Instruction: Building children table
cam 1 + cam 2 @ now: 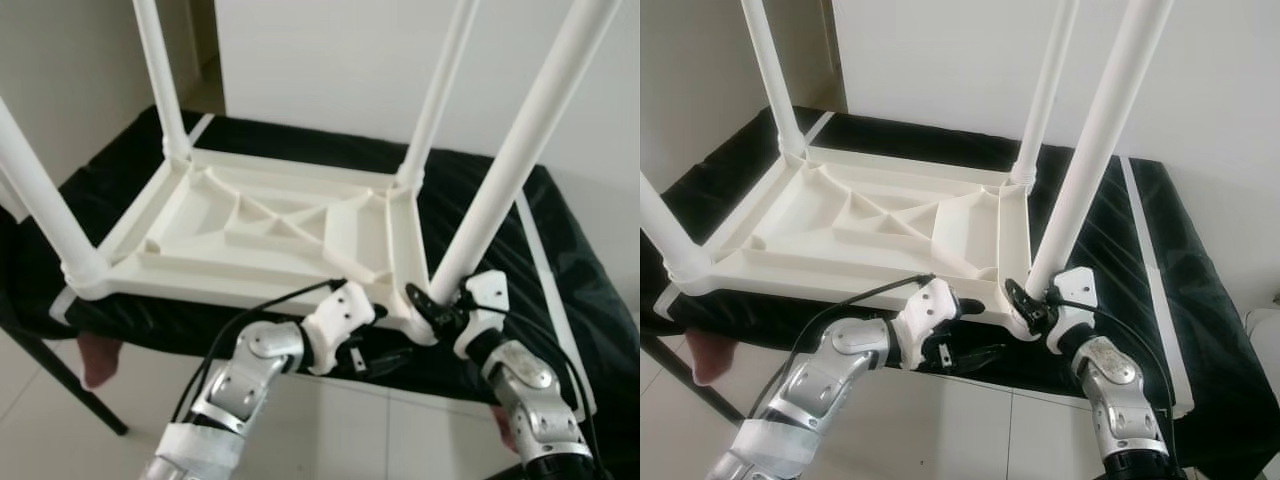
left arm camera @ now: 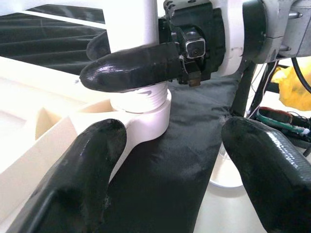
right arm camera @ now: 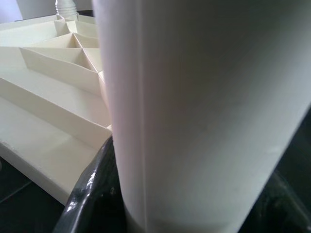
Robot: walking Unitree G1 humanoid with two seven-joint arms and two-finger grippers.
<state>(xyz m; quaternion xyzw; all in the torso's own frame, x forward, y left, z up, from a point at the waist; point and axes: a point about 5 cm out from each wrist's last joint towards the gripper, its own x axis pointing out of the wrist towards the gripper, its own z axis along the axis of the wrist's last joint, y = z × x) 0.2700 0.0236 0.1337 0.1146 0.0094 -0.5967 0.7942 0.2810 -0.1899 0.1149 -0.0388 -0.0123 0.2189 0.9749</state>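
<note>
Nearest the robot, the left gripper [image 1: 385, 357] hovers just below the near edge of the upturned white children's table [image 1: 250, 235], its fingers [image 2: 73, 194] spread apart with nothing between them. Just beside it, the right gripper [image 1: 437, 308] is clamped around the base of the near right leg [image 1: 520, 150], which stands in its corner socket [image 2: 141, 109]. The table lies tabletop-down on a black cloth [image 1: 560, 270], with its three other legs pointing up, before a white wall [image 1: 330, 60].

Cream-white tabletop [image 1: 250, 225] and legs [image 1: 520, 140]; black cloth [image 1: 580, 280], white-striped; black-fingered right end effector [image 1: 437, 306]
</note>
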